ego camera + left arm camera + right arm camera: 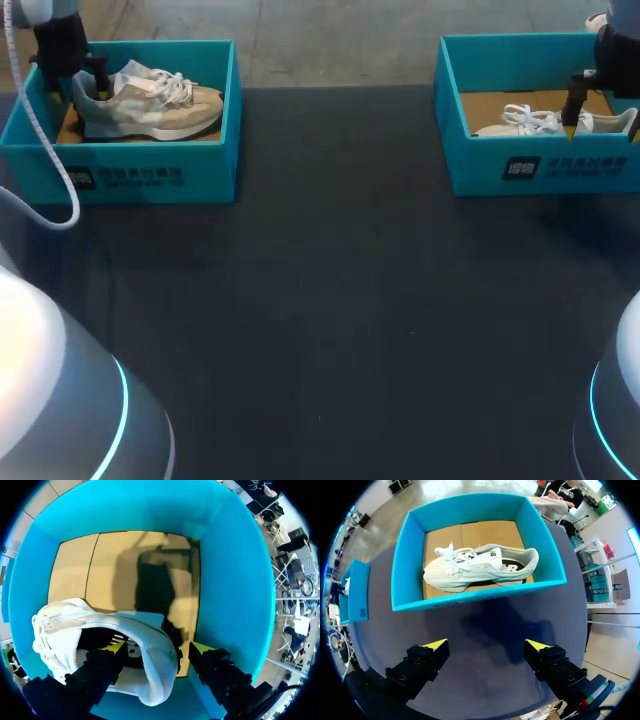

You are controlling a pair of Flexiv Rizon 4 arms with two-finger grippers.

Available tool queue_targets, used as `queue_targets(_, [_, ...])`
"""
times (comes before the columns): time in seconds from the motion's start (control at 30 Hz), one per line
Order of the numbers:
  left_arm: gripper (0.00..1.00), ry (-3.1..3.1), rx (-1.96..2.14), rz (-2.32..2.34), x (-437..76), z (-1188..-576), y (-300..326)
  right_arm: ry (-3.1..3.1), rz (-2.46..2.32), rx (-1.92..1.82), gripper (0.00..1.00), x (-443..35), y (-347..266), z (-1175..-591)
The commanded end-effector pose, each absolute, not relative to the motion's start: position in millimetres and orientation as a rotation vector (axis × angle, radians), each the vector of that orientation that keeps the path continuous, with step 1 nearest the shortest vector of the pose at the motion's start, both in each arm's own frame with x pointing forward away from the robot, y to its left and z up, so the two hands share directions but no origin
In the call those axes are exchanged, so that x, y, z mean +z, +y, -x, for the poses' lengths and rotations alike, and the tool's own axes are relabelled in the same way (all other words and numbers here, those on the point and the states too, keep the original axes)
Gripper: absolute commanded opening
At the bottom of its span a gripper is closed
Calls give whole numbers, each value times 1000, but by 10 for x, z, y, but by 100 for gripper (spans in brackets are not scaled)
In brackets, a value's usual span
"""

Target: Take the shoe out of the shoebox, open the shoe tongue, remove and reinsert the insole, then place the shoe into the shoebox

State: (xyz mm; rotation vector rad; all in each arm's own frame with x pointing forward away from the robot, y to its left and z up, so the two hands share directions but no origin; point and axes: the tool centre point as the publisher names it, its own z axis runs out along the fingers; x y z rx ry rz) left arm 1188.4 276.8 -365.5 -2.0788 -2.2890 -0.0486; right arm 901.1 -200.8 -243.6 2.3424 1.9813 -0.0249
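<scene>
- Straddling the heel of the left shoe (150, 105), the left end effector (157, 647) is held open. One finger is seen inside the collar and the other outside the heel, and no squeeze on the heel wall is shown.
- That shoe is found inside the left box (150, 172), sole down on the cardboard floor. Its long axis is laid along the box's length, with the heel toward the outer end and the toe toward the middle of the table (330, 300).
- The left arm is posed steeply downward over the heel end of the box, so the heel wall is set directly between the fingers. Closing on the heel and lifting is judged to be the step in hand, and this arm is by far the nearer to this shoe.
- The right shoe (480, 565) is seen in the right box (540, 172), laid lengthwise, with the laces toward the table's middle and the heel toward the outer end.
- The right end effector (486, 647) is held open and empty above the table, just short of that box's near wall. The shoe is found ahead of it, beyond the wall, with its long axis roughly parallel to the line between the fingers.
- A reach forward over the wall is judged to be needed before that shoe can be gripped.
</scene>
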Motion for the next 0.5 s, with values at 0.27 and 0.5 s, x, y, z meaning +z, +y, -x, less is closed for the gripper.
queue_targets(0.27, [78,-2280,8,2067,-3737,-12019,2807,1980,-2342,-22,100,-2439,-2006,-9003])
queue_targets(0.5, [78,-2274,15,2088,-3750,-12032,2837,1980,-2342,-22,100,-2439,-2006,-9003])
